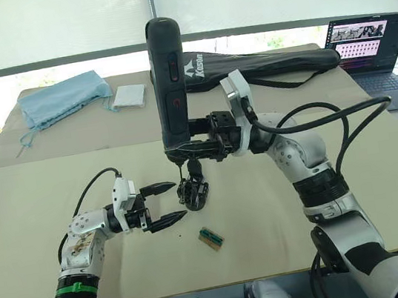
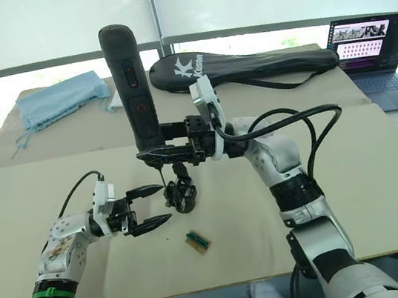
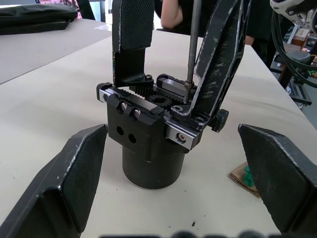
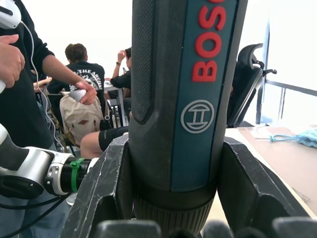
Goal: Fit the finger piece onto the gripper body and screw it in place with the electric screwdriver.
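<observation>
Screwdriving step in hand, by my read. Right gripper (image 1: pixel 197 148) is clenched around the electric screwdriver (image 1: pixel 170 86), holding it upright with the bit pointing down into the top of the gripper body (image 1: pixel 193 192), which stands on the table (image 1: pixel 41 195) directly below those jaws. In the left wrist view the thin metal shaft (image 3: pixel 192 44) drops to a screw spot (image 3: pixel 187 85) on the top plate, between the two upright fingers of the gripper body. The finger piece (image 3: pixel 220 54) looks already seated there, next to the bit; I can't tell if the screw is fully in.

Left gripper (image 1: pixel 164 204) is released, jaws spread wide, with the gripper body just ahead of the fingertips and not touching them.

Next move probably calls for the left jaws to brace the round base so it can't spin or tip, with the bit kept straight on the screw head.

Room: small green part (image 1: pixel 211 238) lies on the table near the left jaws, just beyond the lower tip. Open table on all sides of the body. Racket bag (image 1: pixel 269 63) and laptop (image 1: pixel 371 48) sit well behind the right jaws, out of the way.
</observation>
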`<state>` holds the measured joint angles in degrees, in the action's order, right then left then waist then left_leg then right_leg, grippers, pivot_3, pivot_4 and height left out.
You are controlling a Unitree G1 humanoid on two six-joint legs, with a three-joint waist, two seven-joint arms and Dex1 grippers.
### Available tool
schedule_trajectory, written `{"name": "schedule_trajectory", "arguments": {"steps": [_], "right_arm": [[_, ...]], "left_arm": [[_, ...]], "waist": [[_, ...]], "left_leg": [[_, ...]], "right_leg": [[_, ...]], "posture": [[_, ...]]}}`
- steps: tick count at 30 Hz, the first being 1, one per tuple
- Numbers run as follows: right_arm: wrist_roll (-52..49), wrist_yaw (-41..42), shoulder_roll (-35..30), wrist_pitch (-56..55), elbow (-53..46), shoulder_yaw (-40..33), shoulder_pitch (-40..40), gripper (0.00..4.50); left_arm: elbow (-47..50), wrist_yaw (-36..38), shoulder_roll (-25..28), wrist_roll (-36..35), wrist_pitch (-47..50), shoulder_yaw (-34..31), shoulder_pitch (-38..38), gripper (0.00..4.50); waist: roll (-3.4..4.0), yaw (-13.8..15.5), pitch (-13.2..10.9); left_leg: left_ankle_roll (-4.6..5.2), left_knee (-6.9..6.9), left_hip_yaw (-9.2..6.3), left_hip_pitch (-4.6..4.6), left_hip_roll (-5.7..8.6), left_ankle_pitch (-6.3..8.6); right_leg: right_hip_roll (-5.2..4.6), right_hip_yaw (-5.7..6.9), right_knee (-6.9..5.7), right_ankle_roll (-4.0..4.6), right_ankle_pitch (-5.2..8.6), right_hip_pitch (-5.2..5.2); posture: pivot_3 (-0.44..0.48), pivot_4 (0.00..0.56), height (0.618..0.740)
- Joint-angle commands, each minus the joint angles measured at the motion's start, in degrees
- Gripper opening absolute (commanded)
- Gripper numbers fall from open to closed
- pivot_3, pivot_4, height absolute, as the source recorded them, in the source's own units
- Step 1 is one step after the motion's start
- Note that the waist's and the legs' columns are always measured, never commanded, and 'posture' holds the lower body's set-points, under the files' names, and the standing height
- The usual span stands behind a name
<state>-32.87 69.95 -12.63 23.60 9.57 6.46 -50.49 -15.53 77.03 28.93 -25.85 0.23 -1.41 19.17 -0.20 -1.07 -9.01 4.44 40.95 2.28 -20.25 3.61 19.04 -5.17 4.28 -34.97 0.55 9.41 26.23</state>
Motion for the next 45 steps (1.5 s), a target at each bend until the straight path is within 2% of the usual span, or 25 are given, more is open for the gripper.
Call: {"name": "schedule_trajectory", "arguments": {"steps": [1,45], "right_arm": [[-1.01,0.31,0.66,-2.08,-1.83,-1.62,-1.22,1.94],[2.35,1.83,1.05,-4.74,0.72,-1.11,-0.53,1.94]], "left_arm": [[2.22,-0.43,0.06,-0.38,0.23,-0.23,-0.28,4.50],[0.47,-1.72,-0.04,2.03,-1.16,0.44,-0.01,4.50]], "waist": [[0.00,-0.01,0.00],[0.00,-0.03,0.00]], "left_leg": [[0.00,0.00,0.00,0.00,0.00,0.00],[0.00,0.00,0.00,0.00,0.00,0.00]], "right_leg": [[0.00,0.00,0.00,0.00,0.00,0.00],[0.01,0.06,0.00,0.00,0.00,0.00]], "posture": [[0.000,0.150,0.740],[0.000,0.150,0.740]]}}
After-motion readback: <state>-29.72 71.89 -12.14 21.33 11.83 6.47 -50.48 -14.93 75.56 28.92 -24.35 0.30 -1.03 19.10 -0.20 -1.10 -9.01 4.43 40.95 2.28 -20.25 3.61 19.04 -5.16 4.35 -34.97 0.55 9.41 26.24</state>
